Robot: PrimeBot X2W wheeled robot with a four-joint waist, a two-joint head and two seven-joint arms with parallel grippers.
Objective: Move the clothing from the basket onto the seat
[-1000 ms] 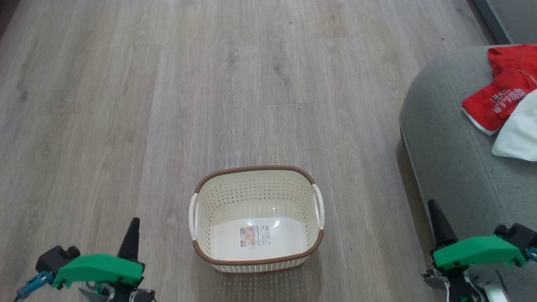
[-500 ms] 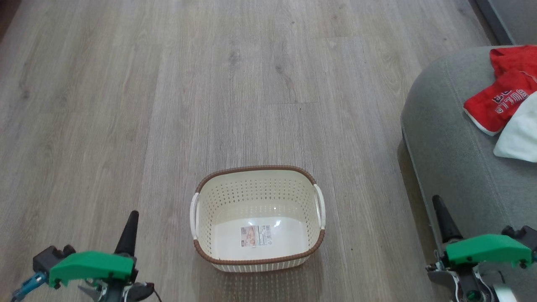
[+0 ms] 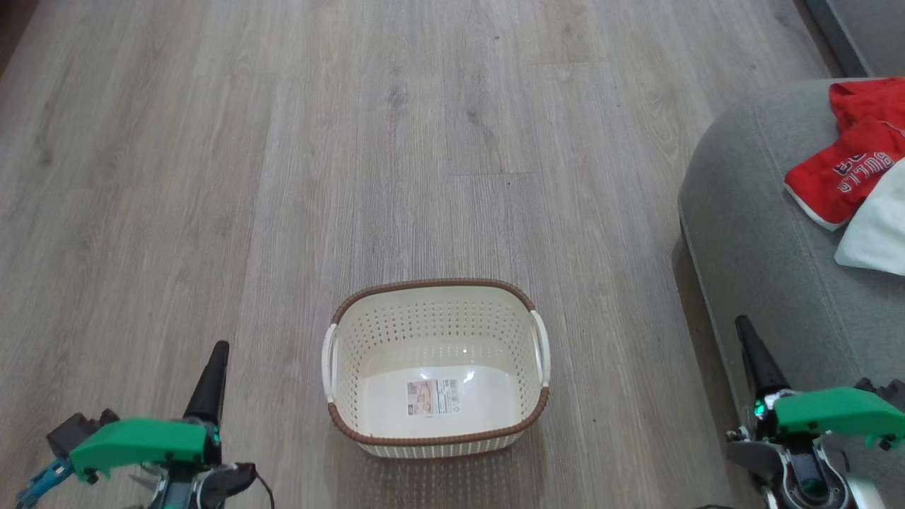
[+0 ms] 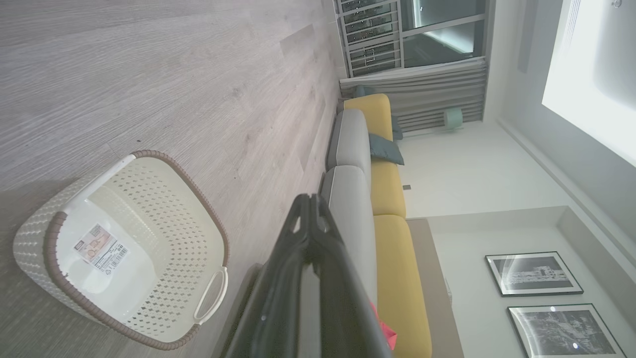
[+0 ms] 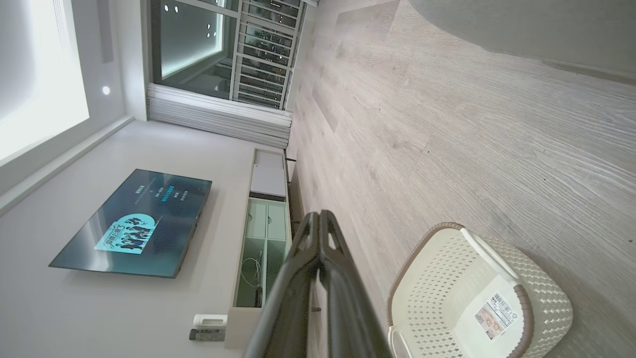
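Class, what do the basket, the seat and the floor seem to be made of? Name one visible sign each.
Basket: probably moulded plastic, cream, slightly glossy; regular holes, highlights on its bottom. Seat: grey fabric upholstery, matte; stitched seams. Floor: wood-look planks; grain and joints show, laminate or wood unclear.

Grey wood-look floor (image 3: 424, 141), planks running 12 to 6 in the head view. On it at 6 o'clock from centre: basket (image 3: 431, 284), upright, handles at its 3 and 9, label flat on its bottom. At 3 o'clock the seat (image 3: 763, 268) stood on the floor, apart from the basket, its rounded corner toward 9. On the seat, toward 2 o'clock: clothing (image 3: 841, 177), red, crumpled, white lettering facing up. A white cloth (image 3: 877, 233) lay against the clothing at its 5 o'clock. Both were cut by the frame edge.
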